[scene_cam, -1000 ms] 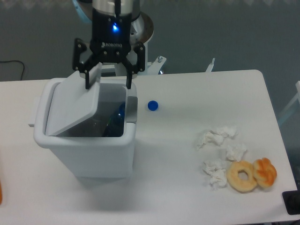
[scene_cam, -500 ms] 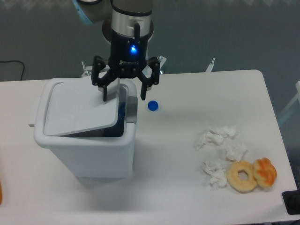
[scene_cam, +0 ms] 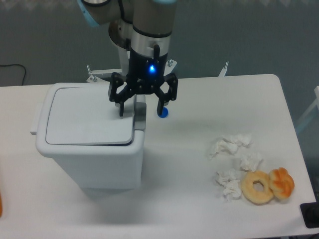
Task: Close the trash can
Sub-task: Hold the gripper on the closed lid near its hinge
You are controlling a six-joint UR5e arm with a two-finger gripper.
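The trash can (scene_cam: 89, 144) stood at the left of the tabletop (scene_cam: 199, 199), its lid (scene_cam: 89, 122) lying nearly flat. The pincer (scene_cam: 141, 110) hung released over the lid's right edge, grasping nothing. Closing seemed almost finished; next, perhaps a gentle downward press.

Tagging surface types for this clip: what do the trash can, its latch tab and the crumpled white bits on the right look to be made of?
The trash can looks like moulded white plastic: smooth, semi-matte walls with rounded corners. Its latch tab seems to be grey plastic, with a slightly glossier sheen. The crumpled white pieces look like tissue or paper, going by their soft, irregular creases.
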